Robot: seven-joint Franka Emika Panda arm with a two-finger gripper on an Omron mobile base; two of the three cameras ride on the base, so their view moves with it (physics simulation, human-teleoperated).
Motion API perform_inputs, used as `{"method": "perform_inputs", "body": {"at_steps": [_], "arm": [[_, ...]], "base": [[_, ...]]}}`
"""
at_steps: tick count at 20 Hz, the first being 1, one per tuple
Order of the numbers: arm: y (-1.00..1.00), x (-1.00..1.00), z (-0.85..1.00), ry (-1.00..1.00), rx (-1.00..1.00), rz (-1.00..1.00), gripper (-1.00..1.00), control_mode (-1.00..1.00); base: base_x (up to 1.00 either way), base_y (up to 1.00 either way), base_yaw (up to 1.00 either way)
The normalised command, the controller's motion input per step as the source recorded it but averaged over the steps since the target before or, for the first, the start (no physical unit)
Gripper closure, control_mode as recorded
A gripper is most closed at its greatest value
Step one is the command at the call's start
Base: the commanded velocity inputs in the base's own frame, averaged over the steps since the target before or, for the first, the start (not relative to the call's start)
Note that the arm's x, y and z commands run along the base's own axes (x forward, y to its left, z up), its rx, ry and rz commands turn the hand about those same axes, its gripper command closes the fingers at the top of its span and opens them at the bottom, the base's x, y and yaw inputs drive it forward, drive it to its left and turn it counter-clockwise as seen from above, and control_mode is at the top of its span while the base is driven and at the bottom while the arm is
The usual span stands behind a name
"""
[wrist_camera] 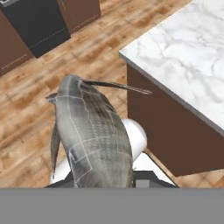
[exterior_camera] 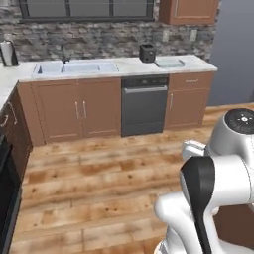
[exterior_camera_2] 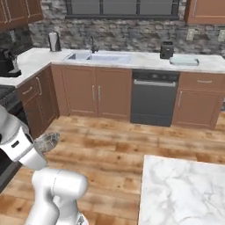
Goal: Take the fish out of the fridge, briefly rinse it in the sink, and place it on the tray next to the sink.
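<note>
Hand view: the slim grey-brown fish [wrist_camera: 92, 135] fills the middle, body running up and away from my gripper [wrist_camera: 103, 183], thin fins sticking out at its sides. My fingertips are hidden under the fish's near end, and the lower end of the fish is cut off there. The gripper is clamped on the fish; the contact itself I cannot see. Below the fish lies the wooden plank floor [wrist_camera: 26, 127], and at right the corner of a white marble-topped island [wrist_camera: 192, 57] with dark brown sides.

Right base view: the fish [exterior_camera_2: 46, 142] shows as a small pale grey shape beside my white arm, low at left, over the floor; detail is too blurred to make out fins. It is well apart from the far tabletop [exterior_camera_2: 145, 59].

On that pale tabletop: the bluish-white double-basin sink [exterior_camera: 74, 68] with its slim black faucet [exterior_camera: 63, 53], basins seen only at a shallow angle. Farther right along the same tabletop, the shallow pale blue-green tray [exterior_camera: 169, 63], just beside a small dark boxy appliance [exterior_camera: 147, 52], which I cannot identify. A dark dishwasher front [exterior_camera: 144, 104] sits below, between brown wooden cabinets [exterior_camera: 77, 111].

Left base view: a tall grey panel [exterior_camera: 233, 49] at the right edge, cut off; I cannot tell whether it is the fridge.
</note>
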Motion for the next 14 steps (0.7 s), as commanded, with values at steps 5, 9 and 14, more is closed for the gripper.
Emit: {"method": "perform_inputs", "body": {"at_steps": [5, 9, 14], "arm": [[0.0, 0.0, 0.0, 0.0, 0.0, 0.0, 1.0, 1.0], [0.0, 0.0, 0.0, 0.0, 0.0, 0.0, 1.0, 1.0], [0.0, 0.0, 0.0, 0.0, 0.0, 0.0, 1.0, 1.0]], "base": [[1.0, 0.02, -0.31], [1.0, 0.0, -0.26], [1.0, 0.0, -0.25]]}}
